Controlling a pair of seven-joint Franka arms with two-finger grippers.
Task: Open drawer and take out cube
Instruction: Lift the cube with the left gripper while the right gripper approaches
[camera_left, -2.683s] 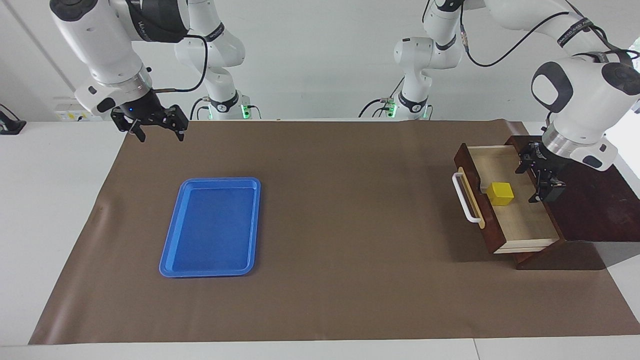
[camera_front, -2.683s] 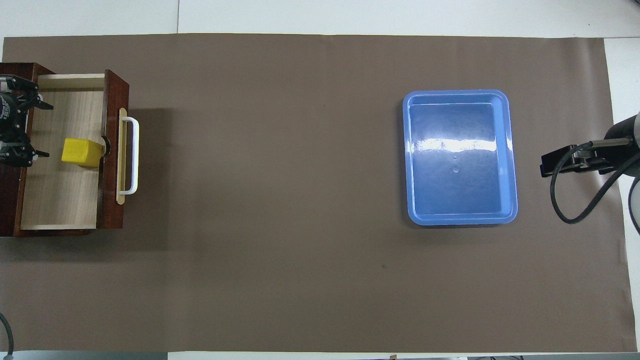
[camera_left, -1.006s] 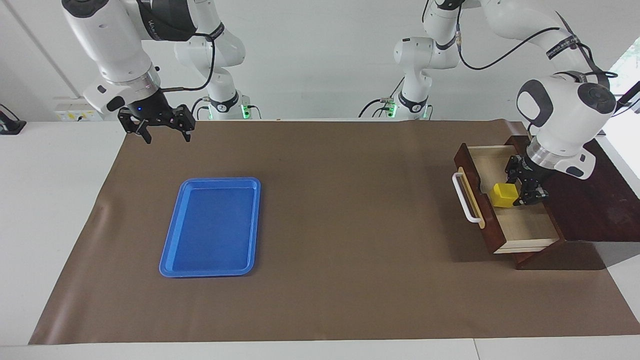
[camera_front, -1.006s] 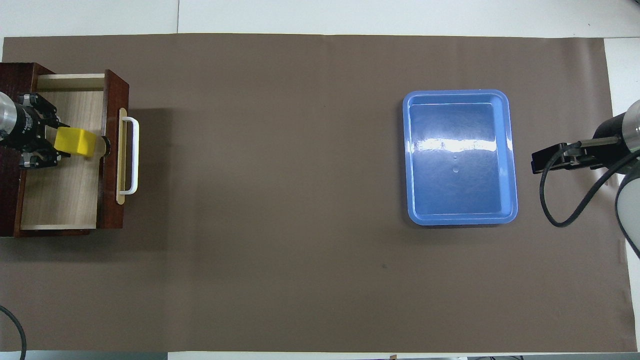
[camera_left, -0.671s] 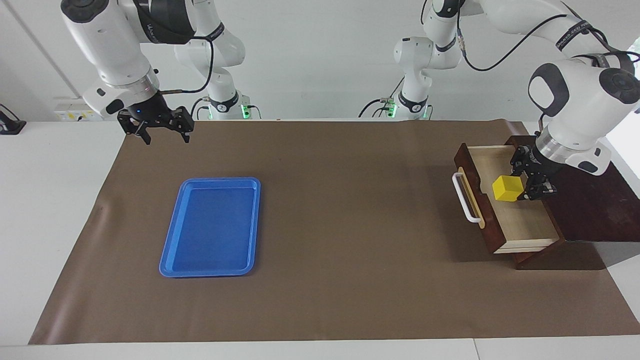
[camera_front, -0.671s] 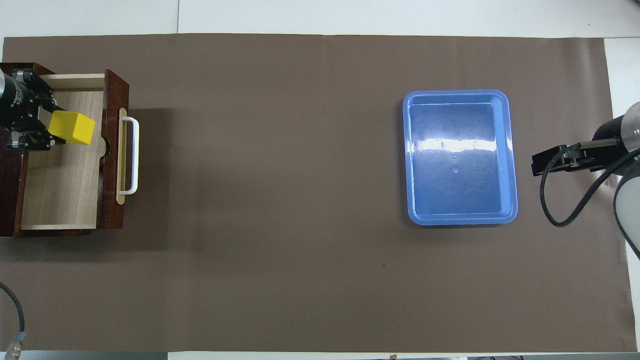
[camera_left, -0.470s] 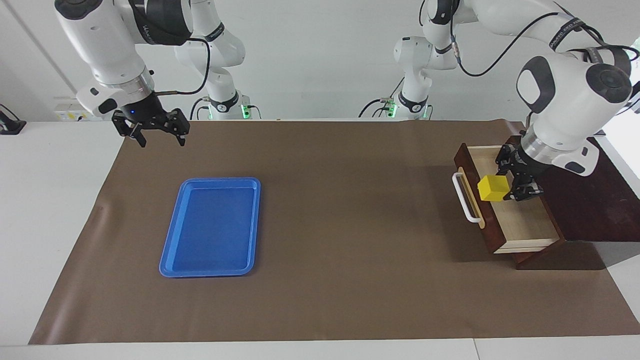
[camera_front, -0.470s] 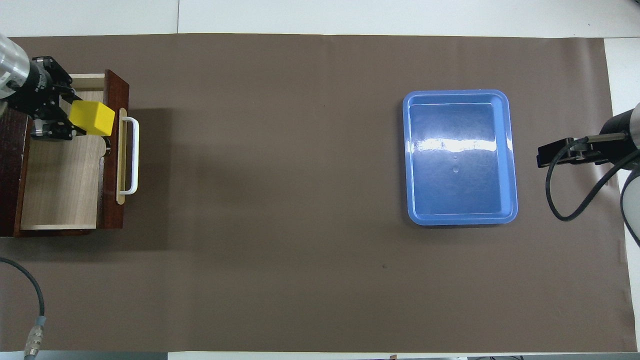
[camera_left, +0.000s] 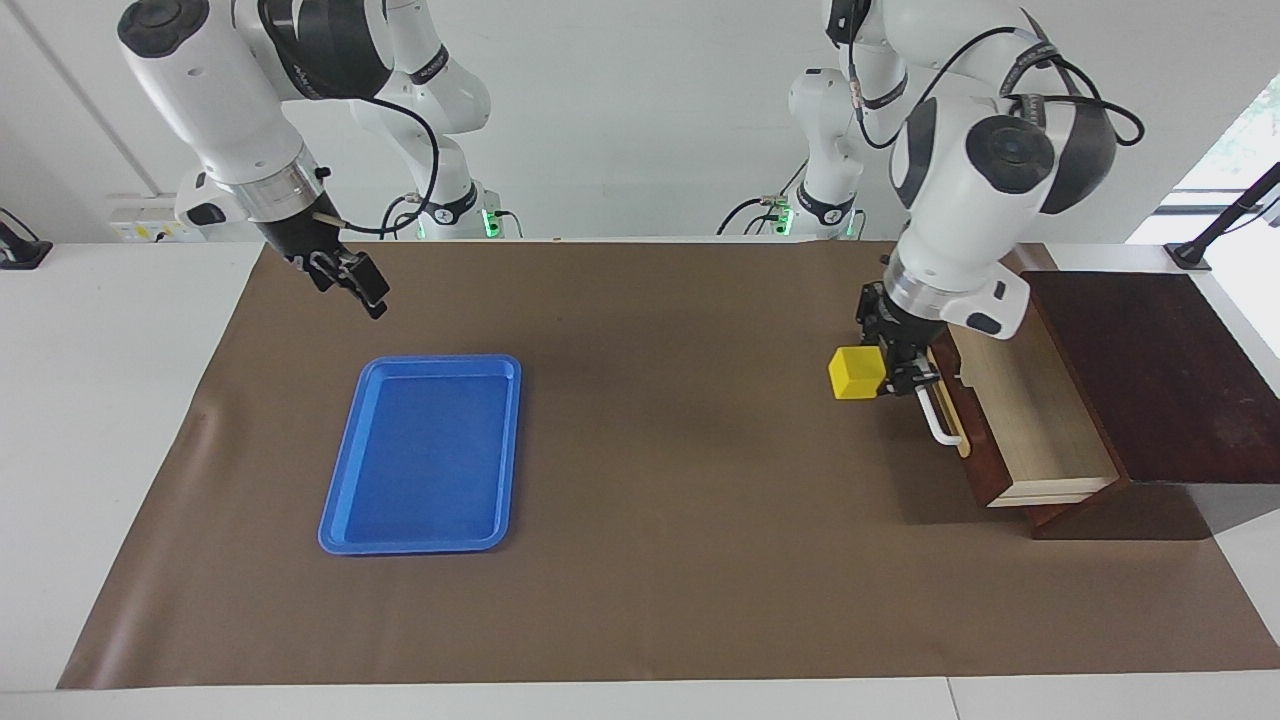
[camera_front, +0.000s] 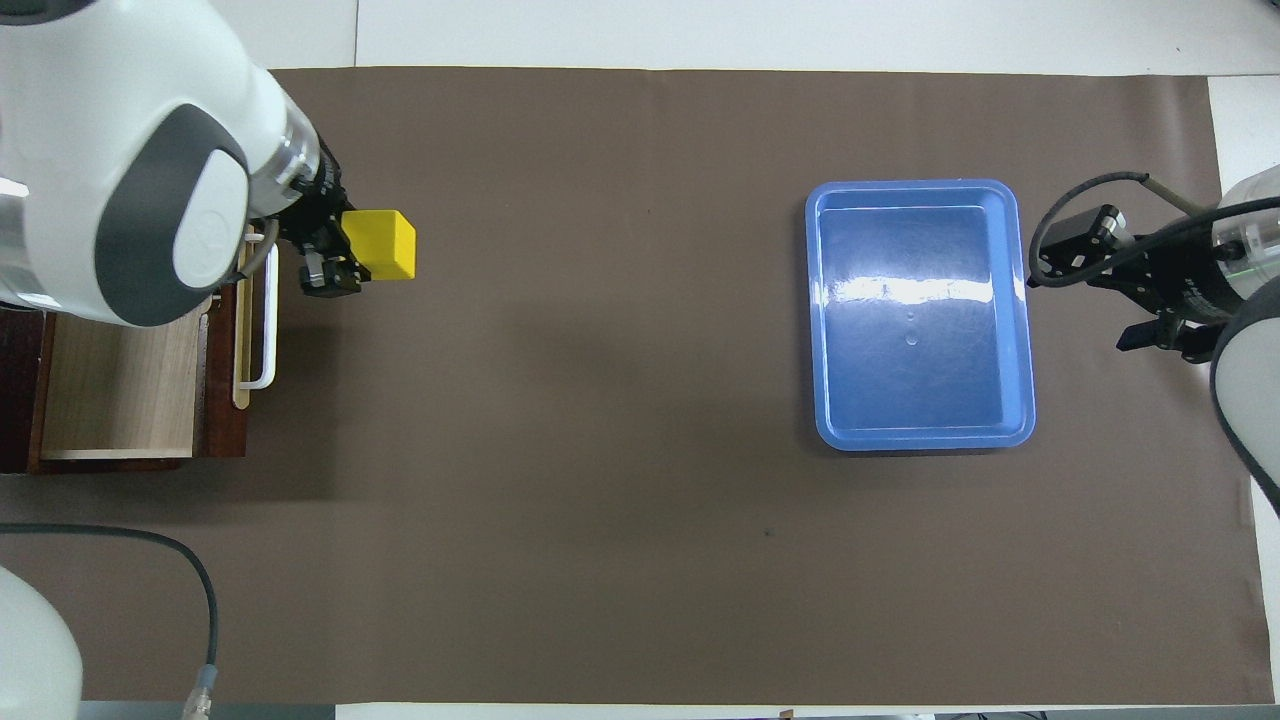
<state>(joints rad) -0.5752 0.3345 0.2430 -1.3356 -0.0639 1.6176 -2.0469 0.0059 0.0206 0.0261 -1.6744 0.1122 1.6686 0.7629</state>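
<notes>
The dark reddish-brown drawer (camera_left: 1030, 430) (camera_front: 120, 390) stands pulled open at the left arm's end of the table, its pale interior bare and its white bar handle (camera_left: 935, 420) (camera_front: 262, 340) facing the table's middle. My left gripper (camera_left: 885, 372) (camera_front: 345, 258) is shut on the yellow cube (camera_left: 856, 373) (camera_front: 380, 245) and holds it in the air over the brown mat just in front of the drawer's handle. My right gripper (camera_left: 350, 283) (camera_front: 1120, 290) hangs over the mat at the right arm's end, beside the blue tray.
A blue plastic tray (camera_left: 420, 452) (camera_front: 920, 315) lies on the brown mat (camera_left: 650, 500) toward the right arm's end. The drawer's dark cabinet top (camera_left: 1150, 370) sits at the table's left-arm end.
My left gripper has lifted the cube out of the drawer and carried it past the handle, toward the table's middle. My right gripper has turned and dropped slightly.
</notes>
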